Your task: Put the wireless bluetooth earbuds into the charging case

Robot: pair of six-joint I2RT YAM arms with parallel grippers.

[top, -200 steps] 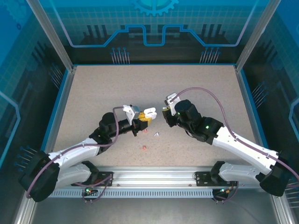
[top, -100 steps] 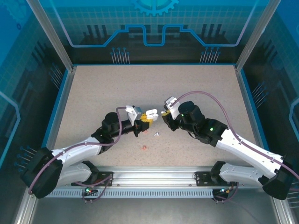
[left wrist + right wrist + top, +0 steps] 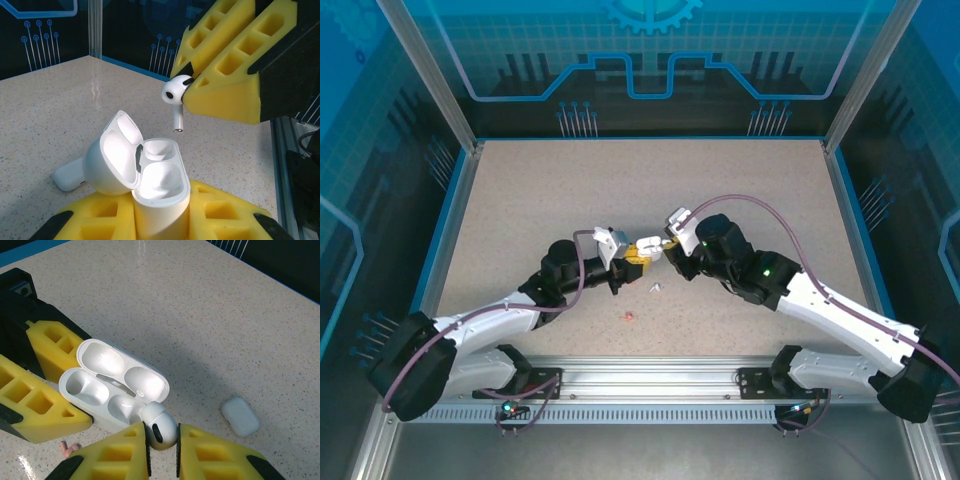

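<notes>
Above table (image 3: 215, 310), right hand (image 3: 162, 441) holds earbud (image 3: 157, 421) by head.

No legible text, no readable labels, brands, numbers, signs

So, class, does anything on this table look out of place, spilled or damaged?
A white earbud and a pinkish earbud lie loose on the table, outside any case. A shut case lies flat by itself too. Nothing looks spilled or broken.
</notes>
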